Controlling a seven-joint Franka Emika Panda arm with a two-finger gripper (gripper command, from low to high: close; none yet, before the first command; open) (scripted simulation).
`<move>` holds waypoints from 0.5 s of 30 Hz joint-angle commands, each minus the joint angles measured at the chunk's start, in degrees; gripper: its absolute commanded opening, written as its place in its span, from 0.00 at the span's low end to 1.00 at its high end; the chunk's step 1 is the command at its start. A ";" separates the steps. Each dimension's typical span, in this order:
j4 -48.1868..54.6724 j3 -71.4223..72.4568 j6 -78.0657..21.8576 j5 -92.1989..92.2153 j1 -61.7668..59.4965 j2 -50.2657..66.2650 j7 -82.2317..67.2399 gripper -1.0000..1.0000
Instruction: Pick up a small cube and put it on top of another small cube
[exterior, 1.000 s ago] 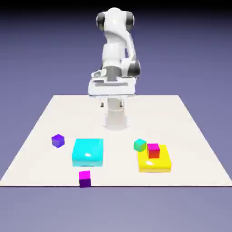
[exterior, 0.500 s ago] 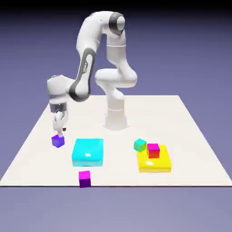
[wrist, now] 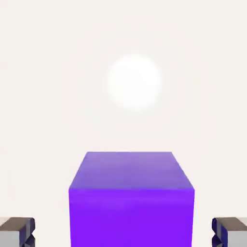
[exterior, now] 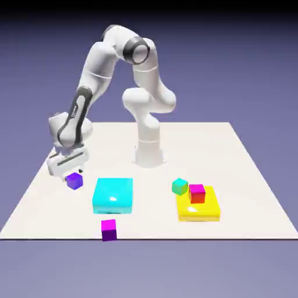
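— Violet-blue cube (wrist: 131,200): where is it?
— On the table, just left of the cyan block (exterior: 113,195) in the exterior view, between my wide-open claw (wrist: 123,232) tips. Nothing gripped; lifting and stacking remain.

Landmark: cyan block (exterior: 113,195), mid table (exterior: 250,174). Small cube (exterior: 74,181) at its exterior-view left and behind, between tool (exterior: 65,172) fingertips (wrist: 17,231). Magenta cube (exterior: 108,229) in front. Yellow block (exterior: 198,208) to its right.
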 commanded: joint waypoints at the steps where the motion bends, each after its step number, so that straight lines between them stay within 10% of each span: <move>1: 0.05 0.15 0.03 0.25 -0.09 0.16 -0.18 0.50; 2: 0.05 0.15 0.03 0.25 -0.09 0.16 -0.18 0.00; 15: -3.19 -7.68 -4.71 -27.26 11.69 -15.51 8.68 0.00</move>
